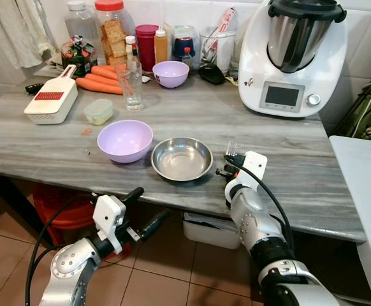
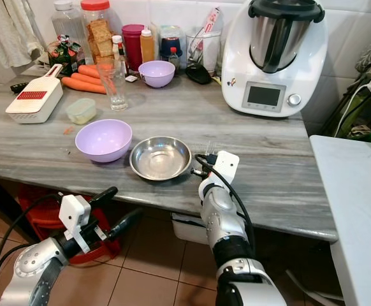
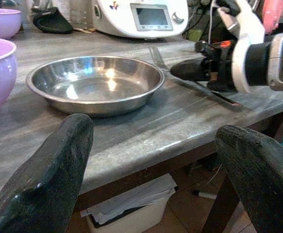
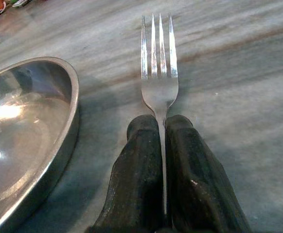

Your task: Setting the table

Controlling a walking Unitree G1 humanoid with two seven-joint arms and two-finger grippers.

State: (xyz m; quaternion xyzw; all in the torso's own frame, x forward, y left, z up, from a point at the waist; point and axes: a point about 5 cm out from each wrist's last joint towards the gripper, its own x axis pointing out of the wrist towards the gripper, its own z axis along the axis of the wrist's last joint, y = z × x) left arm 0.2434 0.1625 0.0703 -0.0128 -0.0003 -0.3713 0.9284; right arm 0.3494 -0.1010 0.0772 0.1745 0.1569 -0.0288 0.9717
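A steel bowl (image 1: 181, 159) sits near the front edge of the grey marble table (image 1: 287, 166), with a large purple bowl (image 1: 125, 140) just to its left. My right gripper (image 4: 161, 121) is shut on the handle of a fork (image 4: 159, 63), just right of the steel bowl. The fork's tines point toward the back of the table and lie flat, at or barely above the tabletop. My left gripper (image 1: 148, 207) hangs open and holds nothing, just off the table's front edge and in front of the bowls.
Behind stand a white kitchen machine (image 1: 294, 57), a drinking glass (image 1: 130, 83), a small purple bowl (image 1: 171, 73), carrots (image 1: 99, 80), a white grater (image 1: 51, 99) and jars. A white counter (image 1: 364, 185) adjoins at the right. A red stool (image 1: 58, 207) and a box (image 1: 204, 231) sit underneath.
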